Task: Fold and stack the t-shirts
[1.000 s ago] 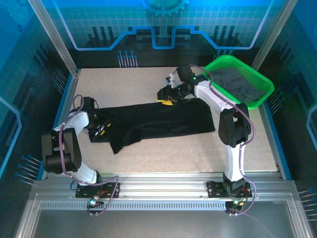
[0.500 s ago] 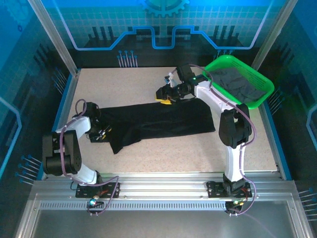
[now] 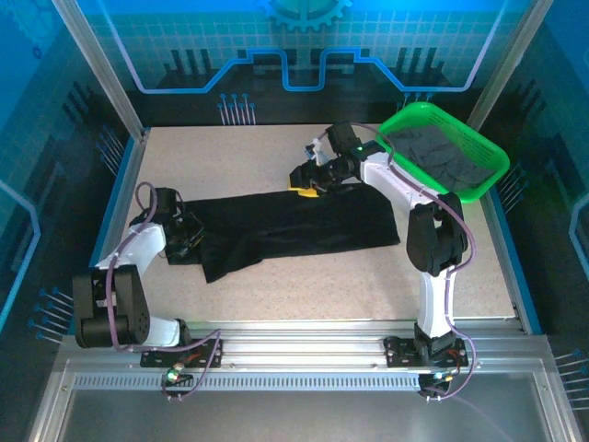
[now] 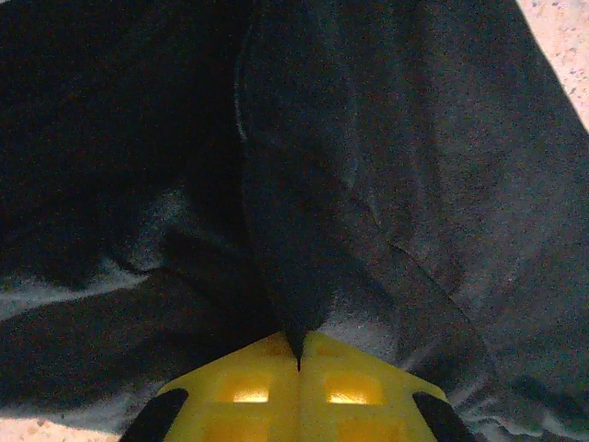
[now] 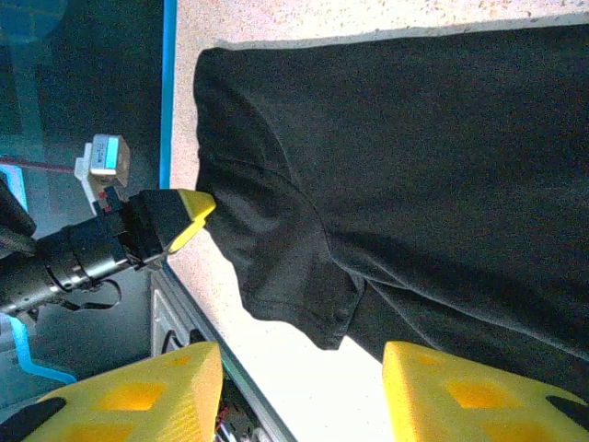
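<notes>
A black t-shirt (image 3: 294,226) lies spread across the middle of the table, folded lengthwise. My left gripper (image 3: 190,238) sits at the shirt's left end. In the left wrist view its yellow jaws (image 4: 297,357) are shut on a pinched ridge of the black cloth (image 4: 368,166). My right gripper (image 3: 306,181) hovers open over the shirt's far edge; in the right wrist view its yellow fingers (image 5: 138,396) stand apart, holding nothing. A dark grey t-shirt (image 3: 437,152) lies crumpled in the green basket (image 3: 479,189).
The basket stands at the table's back right corner, close behind the right arm. Bare speckled tabletop (image 3: 304,276) lies in front of the black shirt and behind it at the far left. Blue-edged walls enclose the table on the left and right.
The left gripper has closed on the shirt's left end, and the left arm's elbow has dropped toward the near edge. The right arm has held still.
</notes>
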You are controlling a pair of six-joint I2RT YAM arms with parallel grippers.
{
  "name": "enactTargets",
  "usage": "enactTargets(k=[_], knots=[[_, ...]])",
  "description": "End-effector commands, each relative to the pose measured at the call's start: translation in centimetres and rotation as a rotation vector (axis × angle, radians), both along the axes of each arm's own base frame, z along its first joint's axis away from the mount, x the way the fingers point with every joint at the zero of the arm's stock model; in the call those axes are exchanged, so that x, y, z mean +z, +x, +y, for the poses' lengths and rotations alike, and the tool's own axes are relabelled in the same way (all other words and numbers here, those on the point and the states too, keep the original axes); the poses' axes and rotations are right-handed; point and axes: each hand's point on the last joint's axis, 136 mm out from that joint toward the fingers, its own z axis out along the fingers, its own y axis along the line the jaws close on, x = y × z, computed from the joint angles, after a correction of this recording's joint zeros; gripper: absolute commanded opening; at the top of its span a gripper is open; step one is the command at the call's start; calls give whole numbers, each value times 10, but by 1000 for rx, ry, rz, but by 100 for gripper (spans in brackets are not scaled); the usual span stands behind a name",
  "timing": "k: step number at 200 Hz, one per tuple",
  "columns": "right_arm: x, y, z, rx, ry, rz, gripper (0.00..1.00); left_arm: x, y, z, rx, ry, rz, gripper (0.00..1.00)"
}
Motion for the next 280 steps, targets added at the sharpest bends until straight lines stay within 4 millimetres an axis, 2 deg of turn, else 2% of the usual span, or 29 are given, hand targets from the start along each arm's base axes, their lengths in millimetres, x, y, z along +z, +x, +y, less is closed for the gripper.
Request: enactTargets(k=[1,48,85,116,151,181,215,234,249,261,280], knots=[[12,-5,2,4,3,-8,51,18,1,-5,23,-34,1,0],[7,-7,-4,-6,-12,8,50,39,22,1,44,-35,62,0],[4,-11,-8,-7,-14,16,50,46,44,7,19,-18,128,1],[-1,-14,-13,-15,-23,25,50,34,62,15,-20,14,202,0],[-6,-16,-19,-26,-32,38,49,7,81,29,-52,70,260,0],[-9,-18,-23,-32,-40,44,49,-12,97,37,-73,110,267,0],[-17,-21,-29,-44,-66,53,49,-25,109,40,-88,127,261,2],[-25,-20,-37,-62,-99,47,48,-29,114,40,-100,128,261,8],[-30,-16,-51,-91,-135,35,48,-23,115,40,-101,135,254,20],[-34,-11,-68,-126,-180,21,47,-7,114,42,-96,177,239,31],[-44,0,-106,-197,-289,3,44,31,105,49,-51,273,189,45]])
